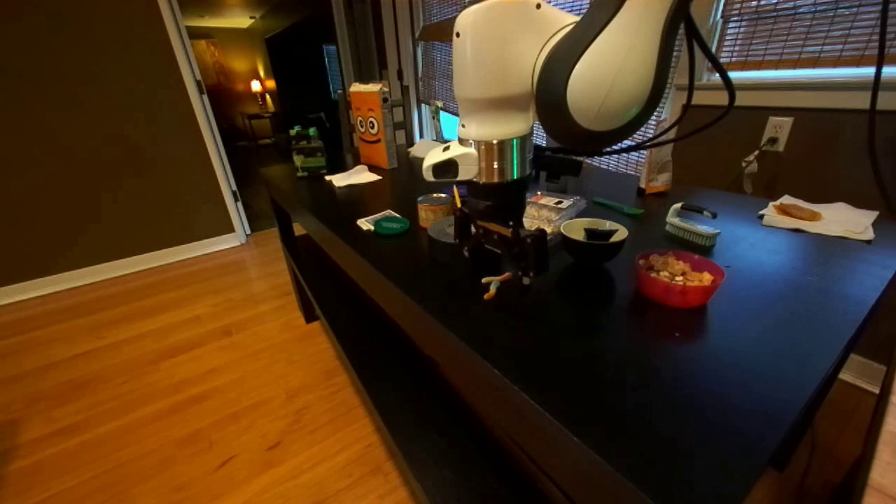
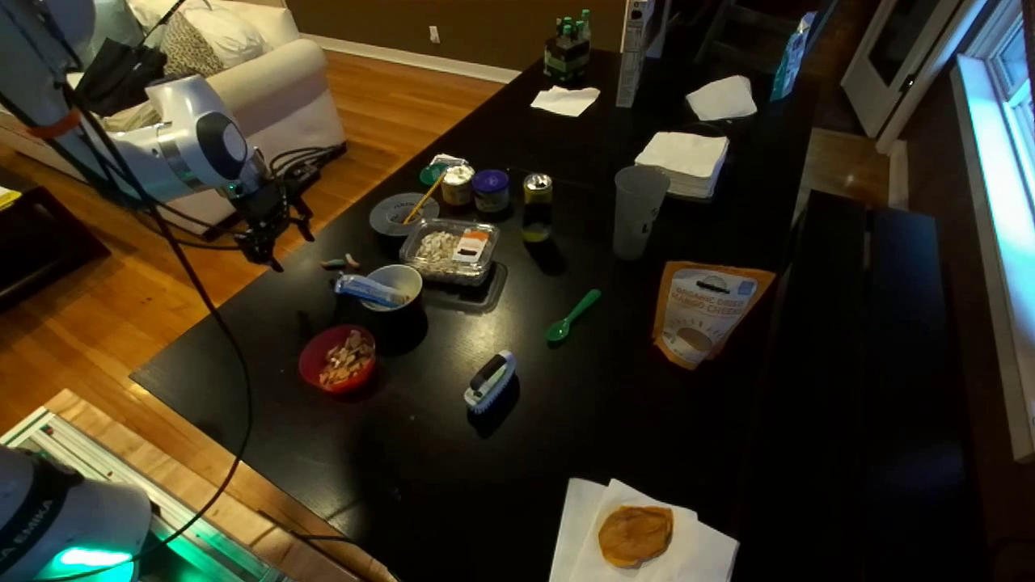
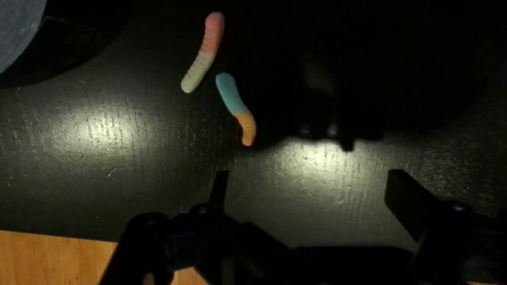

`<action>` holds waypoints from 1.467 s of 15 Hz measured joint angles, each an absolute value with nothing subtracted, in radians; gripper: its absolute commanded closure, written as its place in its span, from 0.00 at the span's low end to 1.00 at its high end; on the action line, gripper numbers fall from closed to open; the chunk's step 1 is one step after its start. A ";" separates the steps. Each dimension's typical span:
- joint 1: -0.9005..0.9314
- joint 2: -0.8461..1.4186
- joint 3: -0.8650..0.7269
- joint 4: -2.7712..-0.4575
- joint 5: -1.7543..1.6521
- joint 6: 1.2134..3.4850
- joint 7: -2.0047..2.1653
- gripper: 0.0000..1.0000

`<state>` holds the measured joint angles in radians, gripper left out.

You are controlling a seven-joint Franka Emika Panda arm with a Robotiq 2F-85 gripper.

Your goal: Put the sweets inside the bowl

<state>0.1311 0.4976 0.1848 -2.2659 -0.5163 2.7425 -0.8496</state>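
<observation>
The sweets are two gummy worms lying apart on the dark table. In the wrist view one is pink and white (image 3: 204, 53) and one is blue and orange (image 3: 237, 109). They show small in both exterior views (image 1: 495, 285) (image 2: 340, 263). My gripper (image 3: 309, 176) is open and empty, above the table near its edge; it shows in both exterior views (image 1: 497, 264) (image 2: 294, 252). In the wrist view the worms lie beyond the fingertips, toward the left finger, not between them. A bowl, dark outside and white inside (image 1: 593, 253), stands nearby; a blue-and-white packet (image 2: 368, 289) lies across it (image 2: 411, 284).
A red bowl (image 1: 679, 292) with orange-brown pieces stands beside the dark bowl. A round grey lid or tin (image 2: 392, 217), a clear plastic box (image 2: 453, 271), a can (image 1: 434, 208), a brush (image 2: 490, 381) and a green spoon (image 2: 572, 318) are around.
</observation>
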 measured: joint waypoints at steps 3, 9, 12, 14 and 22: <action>0.122 0.534 0.176 -2.221 -0.516 2.728 -0.903 0.37; 0.119 0.594 0.167 -2.154 -0.516 2.703 -0.956 0.74; 0.119 0.617 0.167 -2.131 -0.516 2.693 -0.968 0.85; 0.119 0.629 0.167 -2.121 -0.516 2.689 -0.973 0.89; 0.118 0.635 0.167 -2.099 -0.494 2.669 -0.987 0.99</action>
